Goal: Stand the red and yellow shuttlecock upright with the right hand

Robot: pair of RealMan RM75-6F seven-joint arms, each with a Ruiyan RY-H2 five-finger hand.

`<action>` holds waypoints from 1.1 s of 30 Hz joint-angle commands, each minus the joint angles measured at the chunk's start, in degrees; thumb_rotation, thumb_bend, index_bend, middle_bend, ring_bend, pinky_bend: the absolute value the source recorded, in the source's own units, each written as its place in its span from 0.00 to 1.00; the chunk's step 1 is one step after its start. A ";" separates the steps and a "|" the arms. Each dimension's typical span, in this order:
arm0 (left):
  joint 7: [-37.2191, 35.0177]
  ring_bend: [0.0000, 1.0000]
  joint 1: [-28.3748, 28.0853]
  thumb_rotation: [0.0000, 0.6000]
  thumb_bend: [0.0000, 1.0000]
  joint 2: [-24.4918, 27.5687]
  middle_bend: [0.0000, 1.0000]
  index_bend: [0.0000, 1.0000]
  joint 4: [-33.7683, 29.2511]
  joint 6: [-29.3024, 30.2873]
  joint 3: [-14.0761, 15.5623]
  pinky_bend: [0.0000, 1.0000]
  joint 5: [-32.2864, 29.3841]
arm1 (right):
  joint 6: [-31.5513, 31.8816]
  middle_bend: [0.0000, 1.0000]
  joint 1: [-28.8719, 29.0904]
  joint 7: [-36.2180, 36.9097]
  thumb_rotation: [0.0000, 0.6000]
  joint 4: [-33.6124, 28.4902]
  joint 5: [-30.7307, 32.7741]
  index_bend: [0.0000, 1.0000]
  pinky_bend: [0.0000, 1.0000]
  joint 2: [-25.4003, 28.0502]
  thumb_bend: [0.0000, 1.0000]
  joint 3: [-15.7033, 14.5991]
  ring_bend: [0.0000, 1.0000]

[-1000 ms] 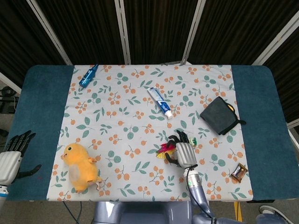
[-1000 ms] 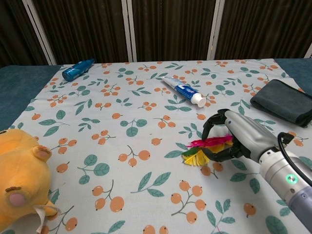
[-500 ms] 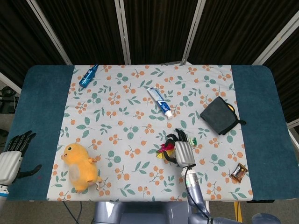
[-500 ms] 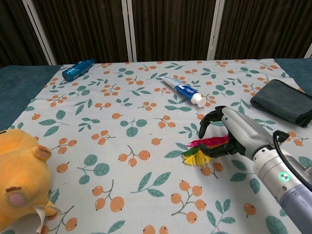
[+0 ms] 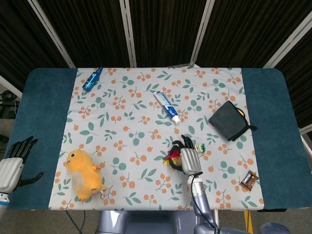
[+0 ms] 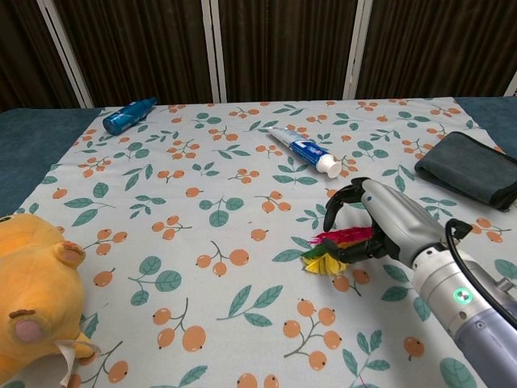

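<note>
We see one floral tablecloth [image 5: 131, 131] under everything. One yellow plush duck [image 5: 84, 174] lies far left of our right hand [image 6: 386, 222], one dark pouch [image 5: 228, 120] beyond it to the right, one toothpaste tube [image 6: 304, 151] beyond it; its writing is unreadable. Only the head view shows our left hand [image 5: 12, 163], fingers apart, holding nothing. Our right hand's fingers curl around the red and yellow shuttlecock [image 6: 338, 246], which lies on its side.

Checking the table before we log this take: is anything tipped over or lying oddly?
Yes, the red and yellow shuttlecock lies on its side on the floral cloth, feathers pointing left, not upright. The right hand curls around it. The plush duck also lies flat.
</note>
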 commanded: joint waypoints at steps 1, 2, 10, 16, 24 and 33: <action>-0.04 0.00 -0.01 1.00 0.24 0.02 0.00 0.00 -0.03 -0.02 0.00 0.00 -0.01 | -0.13 0.26 -0.05 -0.13 1.00 0.17 0.40 0.53 0.00 -0.25 0.28 0.08 0.00; -0.06 0.00 -0.01 1.00 0.24 0.03 0.00 0.00 -0.03 -0.03 0.00 0.00 -0.02 | -0.18 0.26 -0.06 -0.15 1.00 0.19 0.52 0.53 0.00 -0.32 0.28 0.12 0.00; -0.15 0.00 -0.10 1.00 0.24 0.02 0.00 0.00 -0.13 -0.21 -0.08 0.00 -0.26 | -0.34 0.26 0.05 -0.18 1.00 0.77 0.69 0.54 0.00 -0.97 0.30 0.09 0.00; -0.28 0.00 -0.11 1.00 0.24 0.08 0.00 0.00 -0.23 -0.23 -0.11 0.00 -0.35 | -0.36 0.27 0.07 -0.05 1.00 1.08 0.99 0.56 0.00 -1.33 0.35 0.36 0.00; -0.46 0.00 -0.18 1.00 0.24 0.12 0.00 0.00 -0.32 -0.38 -0.12 0.00 -0.42 | -0.32 0.28 0.01 0.15 1.00 1.17 1.29 0.58 0.00 -1.84 0.41 0.53 0.00; -0.50 0.00 -0.26 1.00 0.24 0.17 0.00 0.00 -0.42 -0.59 -0.07 0.00 -0.47 | -0.32 0.29 -0.02 0.23 1.00 0.76 1.22 0.60 0.00 -1.75 0.41 0.50 0.00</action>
